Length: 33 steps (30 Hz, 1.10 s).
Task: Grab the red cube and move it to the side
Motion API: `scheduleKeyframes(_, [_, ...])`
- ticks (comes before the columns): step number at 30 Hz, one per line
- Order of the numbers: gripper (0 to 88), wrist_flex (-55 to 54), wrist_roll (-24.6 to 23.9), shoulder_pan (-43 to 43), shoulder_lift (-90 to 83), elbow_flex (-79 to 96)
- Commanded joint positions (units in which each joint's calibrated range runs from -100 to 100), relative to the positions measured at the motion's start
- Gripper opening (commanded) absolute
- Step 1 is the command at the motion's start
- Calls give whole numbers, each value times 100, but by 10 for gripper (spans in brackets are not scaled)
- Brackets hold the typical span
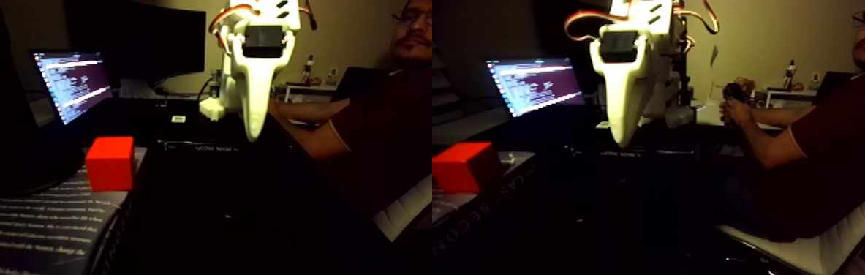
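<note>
Text on the book cover (21, 219) under the red cube (110, 162) too blurred to read, laptop (72, 84) text likewise; white gripper (254, 132) hangs pointing down, apart from cube, holding nothing, jaw gap unclear.

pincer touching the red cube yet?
Apart. In the fixed view the pincer hangs in the air up and to the right of the red cube, which sits on a book; dark table shows between them.

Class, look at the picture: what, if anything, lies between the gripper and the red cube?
In the fixed view, nothing solid lies between them: the gripper hangs in the air, up and right of the red cube, which rests on a printed book. Behind the gap is dark desk.
</note>
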Motion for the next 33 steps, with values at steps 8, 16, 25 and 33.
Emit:
scheduleKeyframes(8, [7,157,41,143,-44,-63])
scheduleKeyframes(16, [7,157,41,168,-44,-63])
scheduleKeyframes(25, [11,157,36,176,-44,-63])
scheduleKeyframes(33, [9,157,36,176,-44,-63])
